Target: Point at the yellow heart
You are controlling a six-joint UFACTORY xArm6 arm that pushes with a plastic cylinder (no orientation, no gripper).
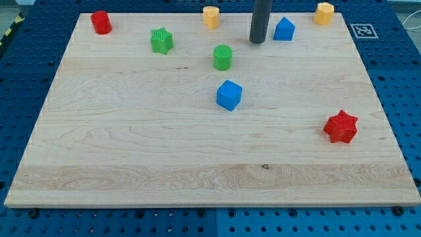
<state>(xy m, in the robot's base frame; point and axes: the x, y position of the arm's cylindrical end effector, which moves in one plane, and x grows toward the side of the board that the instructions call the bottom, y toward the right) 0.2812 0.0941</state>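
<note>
A small yellow block [210, 16], which looks like the heart, stands at the view's top edge of the wooden board [131, 145], near the middle. A second yellow block [323, 12], more hexagonal, stands at the top right. My dark rod comes down from the view's top, and my tip [257, 41] rests on the board. The tip is to the right of and a little below the yellow heart, apart from it. It is close to the left side of a blue pointed block [284, 29].
A red cylinder [100, 22] is at the top left and a green star [161, 40] to its right. A green cylinder [223, 57] and a blue cube [229, 95] sit near the middle. A red star [341, 126] is at the right.
</note>
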